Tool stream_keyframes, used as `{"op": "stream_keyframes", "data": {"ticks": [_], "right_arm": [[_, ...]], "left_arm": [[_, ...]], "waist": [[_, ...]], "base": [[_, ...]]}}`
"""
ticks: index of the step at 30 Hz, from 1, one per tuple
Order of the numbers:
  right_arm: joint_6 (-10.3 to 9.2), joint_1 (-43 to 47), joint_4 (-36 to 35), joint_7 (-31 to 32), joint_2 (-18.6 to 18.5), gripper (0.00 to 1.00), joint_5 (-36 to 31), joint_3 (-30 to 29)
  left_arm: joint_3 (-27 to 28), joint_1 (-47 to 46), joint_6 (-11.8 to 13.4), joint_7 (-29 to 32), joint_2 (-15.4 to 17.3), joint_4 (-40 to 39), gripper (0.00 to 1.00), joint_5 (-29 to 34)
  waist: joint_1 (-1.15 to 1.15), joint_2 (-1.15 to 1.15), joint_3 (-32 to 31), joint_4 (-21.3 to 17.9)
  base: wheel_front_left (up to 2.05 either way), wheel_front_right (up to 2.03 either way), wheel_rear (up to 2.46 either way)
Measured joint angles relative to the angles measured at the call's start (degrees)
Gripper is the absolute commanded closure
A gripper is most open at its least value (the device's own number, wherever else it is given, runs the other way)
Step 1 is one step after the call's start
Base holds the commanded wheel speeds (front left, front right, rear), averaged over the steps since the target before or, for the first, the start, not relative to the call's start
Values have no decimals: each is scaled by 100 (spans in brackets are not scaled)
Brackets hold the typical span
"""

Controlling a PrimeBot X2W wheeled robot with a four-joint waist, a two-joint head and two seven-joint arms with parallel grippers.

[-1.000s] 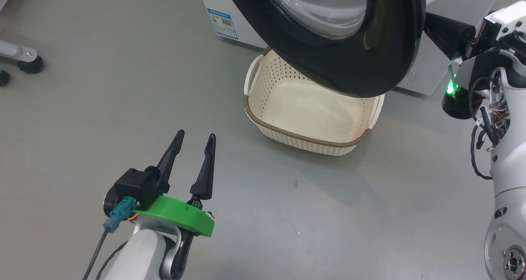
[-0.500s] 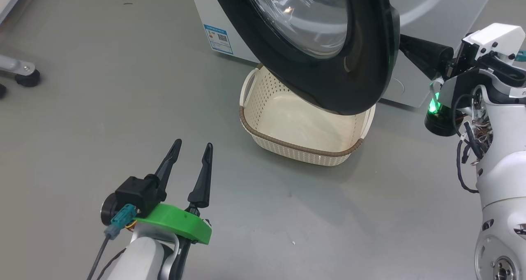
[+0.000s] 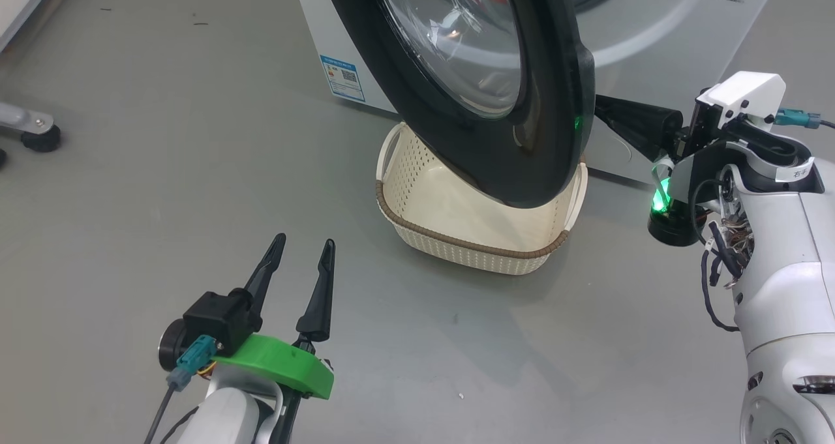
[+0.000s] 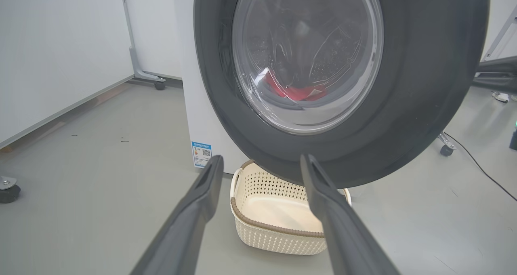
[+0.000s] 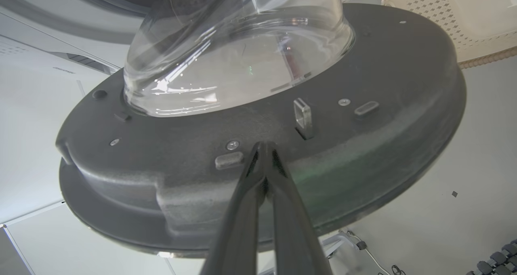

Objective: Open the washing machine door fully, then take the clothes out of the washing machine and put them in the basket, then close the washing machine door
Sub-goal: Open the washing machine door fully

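Note:
The washing machine door (image 3: 456, 137) stands partly open, its black rim hanging over the cream basket (image 3: 456, 232) on the floor in front of the white washing machine (image 3: 659, 33). My right gripper (image 5: 264, 146) is shut, empty, its tips against the door's (image 5: 363, 154) dark inner face below the glass bowl (image 5: 234, 53). In the head view the right gripper (image 3: 603, 107) reaches in behind the door's edge. My left gripper (image 3: 304, 242) is open and empty, well above the floor left of the basket. Red clothes (image 4: 299, 92) show through the door glass (image 4: 307, 57), inside the drum.
A blue label sticker (image 3: 342, 77) marks the machine's front lower left. A caster foot (image 3: 39, 137) stands at the far left. Another caster (image 4: 446, 150) and a floor cable (image 4: 480, 166) lie right of the machine. A white wall (image 4: 48, 45) runs along the left.
The door has swung further open and now looks more edge-on. My right gripper has followed it leftward, still shut. The head camera has shifted, and the left gripper holds its pose.

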Motion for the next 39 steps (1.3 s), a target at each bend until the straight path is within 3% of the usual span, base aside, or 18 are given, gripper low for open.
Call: {"op": "stream_keyframes", "data": {"ticks": [6,16,39], "right_arm": [[1,56,-9,77,8,100,143,152],[1,225,-22,278,1,100,981,795],[-3,546,-641,83,-13,100,2429,2819]], "left_arm": [[8,54,0,0,1,-1,0,14],[-2,68,0,0,2,-11,0,41],[-16,94,-1,0,8,-92,0,41]], "waist": [[0,0,-44,-20],[0,0,-102,1],[0,0,-6,95]], "base": [[0,0,0],[0,0,0],[0,0,0]]}}
